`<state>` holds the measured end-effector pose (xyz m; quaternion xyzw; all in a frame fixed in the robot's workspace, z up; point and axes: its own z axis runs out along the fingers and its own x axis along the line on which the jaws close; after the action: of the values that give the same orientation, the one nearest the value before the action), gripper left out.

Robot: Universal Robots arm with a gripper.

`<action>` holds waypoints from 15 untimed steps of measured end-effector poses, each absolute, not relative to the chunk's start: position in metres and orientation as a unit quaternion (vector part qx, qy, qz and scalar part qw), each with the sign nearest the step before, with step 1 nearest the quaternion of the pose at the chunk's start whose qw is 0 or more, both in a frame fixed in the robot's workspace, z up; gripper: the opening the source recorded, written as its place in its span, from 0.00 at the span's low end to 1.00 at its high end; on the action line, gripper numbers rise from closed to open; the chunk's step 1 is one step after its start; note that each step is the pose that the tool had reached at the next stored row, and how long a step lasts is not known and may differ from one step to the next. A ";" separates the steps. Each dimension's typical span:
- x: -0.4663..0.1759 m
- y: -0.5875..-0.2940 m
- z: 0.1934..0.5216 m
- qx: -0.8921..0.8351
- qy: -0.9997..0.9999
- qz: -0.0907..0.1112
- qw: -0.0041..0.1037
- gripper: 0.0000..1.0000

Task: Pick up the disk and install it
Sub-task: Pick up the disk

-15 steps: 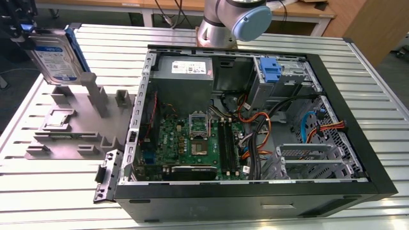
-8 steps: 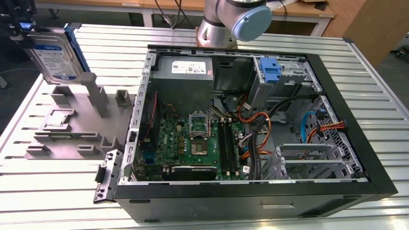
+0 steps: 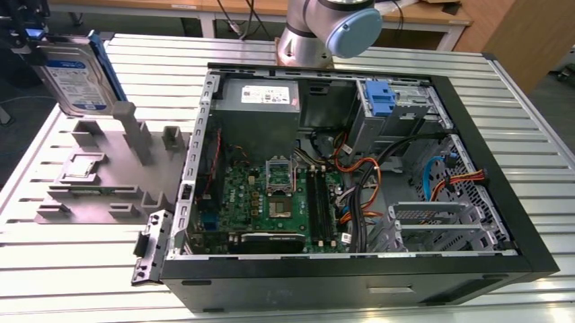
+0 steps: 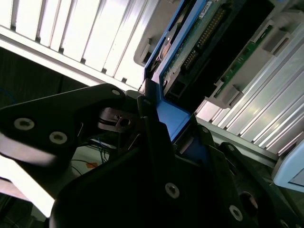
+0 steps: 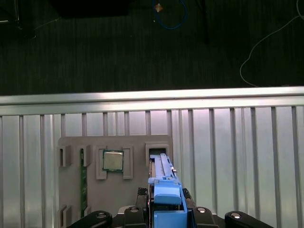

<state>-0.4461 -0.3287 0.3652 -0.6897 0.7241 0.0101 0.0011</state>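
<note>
Exterior view: disk [image 3: 79,73] upright at the exterior view's left, over grey holder [image 3: 90,182], well apart from open computer case [image 3: 341,286]. Second wrist view: claw [image 4: 171,118] clamped shut on disk's blue carrier edge. Risk, likely: thin edge grip, so disk may pivot or slip, or clip the case wall. First wrist view: slatted metal surface [image 5: 237,142], dark floor [image 5: 118,47] beyond, loose cables [image 5: 266,52] on it.

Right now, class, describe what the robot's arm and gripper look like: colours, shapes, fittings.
The arm is a silver-grey metal tube with a rounded blue-grey joint cap. The gripper is matte black: flat angular link plates joined by silver screws.
</note>
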 end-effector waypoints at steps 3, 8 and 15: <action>-0.446 -0.329 0.366 -0.690 0.724 0.010 0.001 0.37; -0.446 -0.329 0.369 -0.690 0.724 0.010 0.001 0.37; -0.446 -0.329 0.371 -0.690 0.724 0.010 0.001 0.37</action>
<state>-0.4461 -0.3287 0.3714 -0.6897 0.7241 0.0102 0.0011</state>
